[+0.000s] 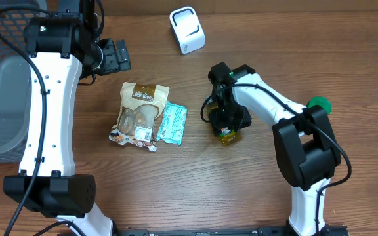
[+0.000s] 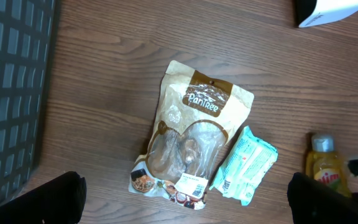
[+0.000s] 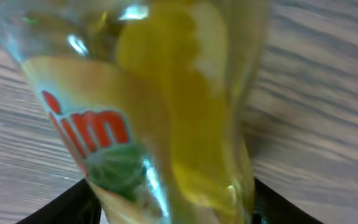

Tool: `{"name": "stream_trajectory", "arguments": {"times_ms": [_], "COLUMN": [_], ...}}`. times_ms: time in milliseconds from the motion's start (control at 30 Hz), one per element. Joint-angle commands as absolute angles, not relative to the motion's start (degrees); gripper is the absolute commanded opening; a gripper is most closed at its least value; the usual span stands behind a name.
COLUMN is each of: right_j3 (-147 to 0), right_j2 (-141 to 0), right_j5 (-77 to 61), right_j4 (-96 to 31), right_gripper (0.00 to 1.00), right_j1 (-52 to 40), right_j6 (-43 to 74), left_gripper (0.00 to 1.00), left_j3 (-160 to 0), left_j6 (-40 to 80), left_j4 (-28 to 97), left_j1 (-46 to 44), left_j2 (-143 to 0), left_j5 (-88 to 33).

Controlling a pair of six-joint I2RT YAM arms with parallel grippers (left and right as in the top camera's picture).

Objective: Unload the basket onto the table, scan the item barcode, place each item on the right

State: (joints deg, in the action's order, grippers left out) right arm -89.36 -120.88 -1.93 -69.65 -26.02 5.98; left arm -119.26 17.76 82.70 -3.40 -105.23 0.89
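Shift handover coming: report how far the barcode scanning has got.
No scan is evident. In hand: the right end effector straddles the yellow soap bottle, grip unclear. Remaining: present it to the white scanner; the brown pouch and teal packet lie waiting.

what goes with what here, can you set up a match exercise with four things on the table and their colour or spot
Things:
1. PanTree pouch
2. teal packet
3. dish soap bottle
4. white barcode scanner

Place or colour:
a. yellow, between the fingers of the right gripper
b. alone at the top of the overhead view
c. brown, lying flat with its label up
d. lying beside the pouch, on the bottle's side

Pairs: 1-c, 2-d, 3-a, 4-b
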Motion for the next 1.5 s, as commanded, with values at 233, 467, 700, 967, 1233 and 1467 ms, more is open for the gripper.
{"name": "stream_trajectory", "arguments": {"times_ms": [233, 467, 700, 967, 1233, 1467], "right_j3": [-106.26, -104.62, -102.0, -101.08, -97.6, -96.57], "right_j2": [-120.55, -120.68, -120.68, -121.43, -124.33, -127.02], "right_j5": [0.58, 4.43, 4.34, 3.79, 4.03, 6.66], "right_j4": [-68.75, -61.1, -56.9, -55.7, -51.92, -49.8], "right_gripper": [0.86, 0.86, 1.0, 0.67, 0.67, 0.67], "right_j1": [-26.41, -27.49, -28.49, -28.49, -28.88, -28.8], "right_j6": [7.44, 3.75, 1.85, 1.61, 0.99, 0.99], "left_gripper": [1.0, 1.0, 1.0, 1.0, 1.0, 1.0], "left_j3": [-120.11, -120.11, -120.11, -120.11, -120.11, -120.11], "left_j6": [17.12, 17.12, 17.12, 17.12, 17.12, 17.12], "left_j4": [82.48, 82.48, 82.48, 82.48, 82.48, 82.48], "left_j1": [-3.77, -3.77, -3.77, -3.77, -3.77, -3.77], "left_j2": [-105.32, -105.32, -105.32, -105.32, -105.32, -105.32], "left_j5": [0.6, 0.6, 0.6, 0.6, 0.6, 0.6]}}
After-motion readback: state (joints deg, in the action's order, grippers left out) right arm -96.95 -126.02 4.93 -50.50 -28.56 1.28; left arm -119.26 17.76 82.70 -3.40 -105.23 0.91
